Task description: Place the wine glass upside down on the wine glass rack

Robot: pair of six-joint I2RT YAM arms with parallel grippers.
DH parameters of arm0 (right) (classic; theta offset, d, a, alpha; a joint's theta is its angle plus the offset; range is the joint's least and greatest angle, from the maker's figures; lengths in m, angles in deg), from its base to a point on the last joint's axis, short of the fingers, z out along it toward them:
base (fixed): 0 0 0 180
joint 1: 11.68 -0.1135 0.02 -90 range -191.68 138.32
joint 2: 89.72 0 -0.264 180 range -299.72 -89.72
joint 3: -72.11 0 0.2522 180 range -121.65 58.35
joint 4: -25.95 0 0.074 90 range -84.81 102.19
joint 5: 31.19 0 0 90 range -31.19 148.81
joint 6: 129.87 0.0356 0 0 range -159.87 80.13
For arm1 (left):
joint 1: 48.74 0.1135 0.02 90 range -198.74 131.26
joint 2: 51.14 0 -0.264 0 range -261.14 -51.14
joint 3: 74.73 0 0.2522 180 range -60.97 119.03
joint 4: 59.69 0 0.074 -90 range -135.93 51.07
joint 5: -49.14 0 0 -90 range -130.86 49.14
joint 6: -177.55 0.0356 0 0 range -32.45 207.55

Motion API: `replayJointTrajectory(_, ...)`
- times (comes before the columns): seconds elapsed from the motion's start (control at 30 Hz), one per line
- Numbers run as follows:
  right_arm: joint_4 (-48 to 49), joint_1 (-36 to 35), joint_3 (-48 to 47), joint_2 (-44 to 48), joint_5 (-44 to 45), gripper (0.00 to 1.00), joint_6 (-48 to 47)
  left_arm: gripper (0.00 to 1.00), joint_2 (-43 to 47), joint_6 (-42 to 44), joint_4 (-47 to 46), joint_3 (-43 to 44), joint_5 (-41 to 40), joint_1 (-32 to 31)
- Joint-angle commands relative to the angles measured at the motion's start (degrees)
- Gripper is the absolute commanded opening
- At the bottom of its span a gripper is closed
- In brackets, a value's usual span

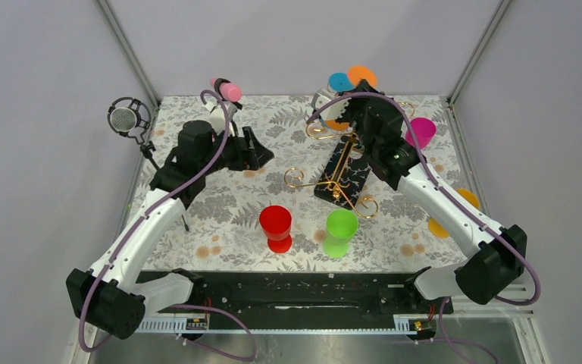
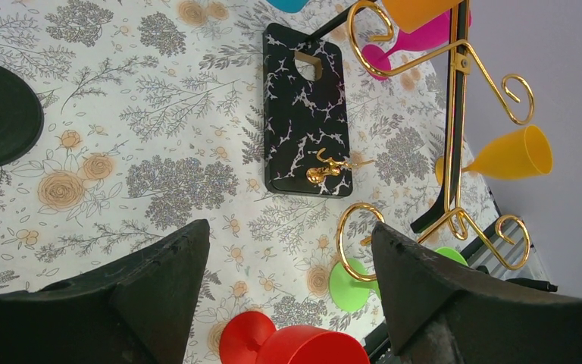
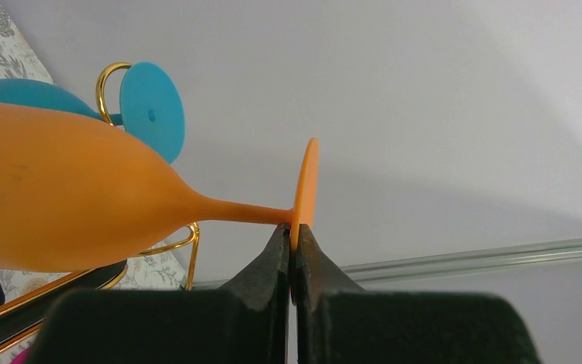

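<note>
My right gripper [image 3: 294, 250] pinches the foot's rim of the orange wine glass [image 3: 68, 197]. Its stem runs down from my fingertips, bowl over a far loop of the wine glass rack [image 1: 352, 176] (whether it is seated there is unclear). My left gripper [image 2: 288, 231] hangs spread, well apart.

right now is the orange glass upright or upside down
Upside down: the orange glass shows its foot uppermost, pinched by the right gripper.

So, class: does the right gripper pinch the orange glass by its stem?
No, the right gripper is shut on the foot rim of the orange glass.
</note>
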Motion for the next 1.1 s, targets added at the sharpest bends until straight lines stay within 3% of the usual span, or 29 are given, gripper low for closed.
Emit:
replayJointTrajectory(0.0, -0.86, -0.91, 1.44, 2.01, -1.43, 0.0, -2.23, 0.77, 0.01, 0.7, -2.74, 0.29, -0.33, 0.18)
replayJointTrajectory(0.3, -0.35, -2.9, 6.27, 2.69, -2.29, 0.0, -1.4, 0.77, 1.26, 0.59, -2.8, -1.01, -0.44, 0.19)
replayJointTrajectory(0.7, -8.62, -5.12, 8.2, 5.28, -9.2, 0.0, -0.97, 0.77, 2.09, -0.17, -3.43, -2.83, -0.03, 0.19)
replayJointTrajectory(1.07, -9.45, -6.06, 9.17, 5.91, -15.92, 0.0, 1.36, 0.77, 2.46, -0.47, -3.78, -3.95, -0.04, 0.18)
